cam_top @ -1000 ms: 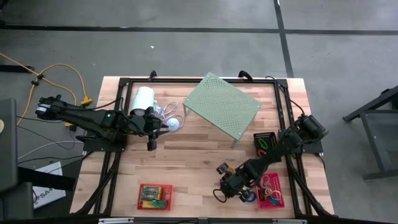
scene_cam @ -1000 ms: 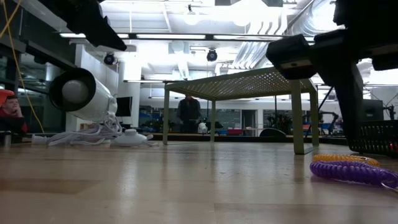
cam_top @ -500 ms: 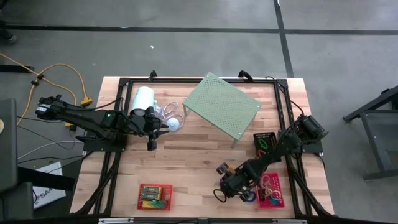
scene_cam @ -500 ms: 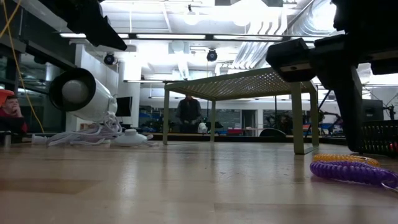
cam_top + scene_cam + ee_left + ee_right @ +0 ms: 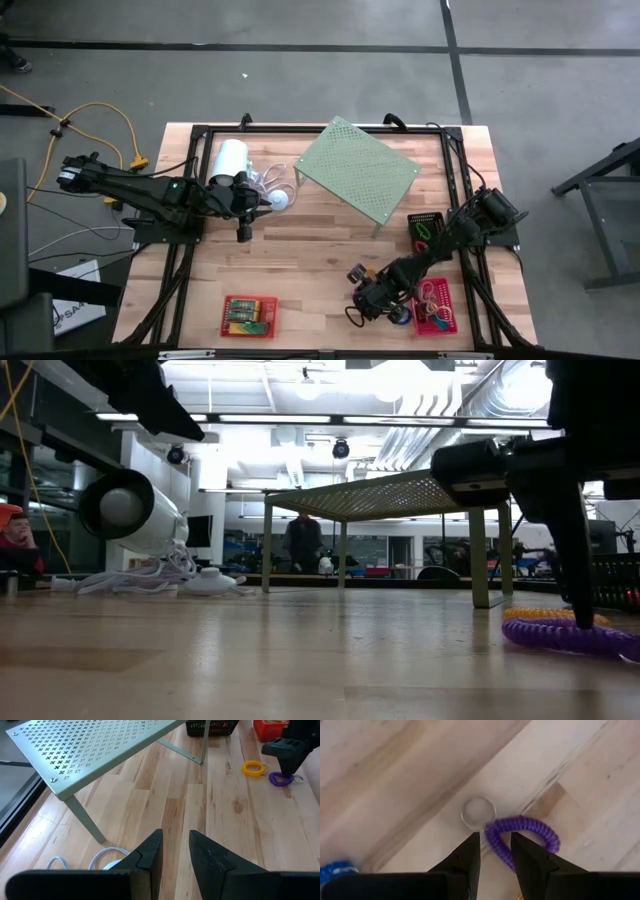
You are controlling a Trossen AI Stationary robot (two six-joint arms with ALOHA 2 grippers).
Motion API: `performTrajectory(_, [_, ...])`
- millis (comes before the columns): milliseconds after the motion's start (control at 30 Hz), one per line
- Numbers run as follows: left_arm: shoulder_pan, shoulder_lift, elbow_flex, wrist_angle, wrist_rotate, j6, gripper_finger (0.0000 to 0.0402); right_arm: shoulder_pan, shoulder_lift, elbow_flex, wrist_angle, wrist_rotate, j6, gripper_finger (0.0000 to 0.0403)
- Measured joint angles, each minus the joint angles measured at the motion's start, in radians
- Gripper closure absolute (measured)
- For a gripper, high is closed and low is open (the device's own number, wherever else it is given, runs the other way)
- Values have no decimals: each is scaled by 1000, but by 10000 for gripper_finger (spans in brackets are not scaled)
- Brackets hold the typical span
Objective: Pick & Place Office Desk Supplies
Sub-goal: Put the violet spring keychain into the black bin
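A purple coiled band point(image 5: 520, 832) with a metal ring point(image 5: 478, 812) lies flat on the wooden table, beside a yellow coiled band point(image 5: 253, 768). My right gripper point(image 5: 495, 851) points down over the purple band point(image 5: 281, 779), open. One finger stands on each side of a strand near the ring. In the low view a finger point(image 5: 578, 585) reaches down to the purple band point(image 5: 565, 636). My left gripper point(image 5: 175, 851) hangs open near the white cylinder point(image 5: 231, 160), with nothing between its fingers. My right gripper comes from above with its fingers across the purple band's strand point(image 5: 496, 840) next to the ring. The band lies flat on the table. Whether the fingertips touch it, I cannot tell.
A pale green perforated shelf point(image 5: 357, 172) stands at the far middle. A black mesh basket point(image 5: 425, 230) and a pink one point(image 5: 437, 310) holding rubber bands sit at the right. A red basket point(image 5: 249, 315) with boxes sits near the front edge.
My right gripper has sunk a little toward the purple coiled band; in the low view its finger now reaches down to the band. The band has stayed where it was.
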Motion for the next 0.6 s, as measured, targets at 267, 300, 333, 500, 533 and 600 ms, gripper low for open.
performTrajectory(267, [0,0,0,5,0,0,313,-6,11,0,-13,-3,-19,306])
performTrajectory(300, [0,0,0,5,0,0,313,-7,14,0,-16,-5,-19,306])
performTrajectory(333, [0,0,0,5,0,0,313,-9,18,1,-14,-7,-20,306])
performTrajectory(500, [0,0,0,6,0,0,313,-14,20,1,-14,-11,-19,306])
performTrajectory(533, [0,0,0,6,0,0,313,-14,20,1,-13,-11,-19,306])
performTrajectory(600, [0,0,0,5,0,0,313,-14,21,1,-13,-10,-19,306])
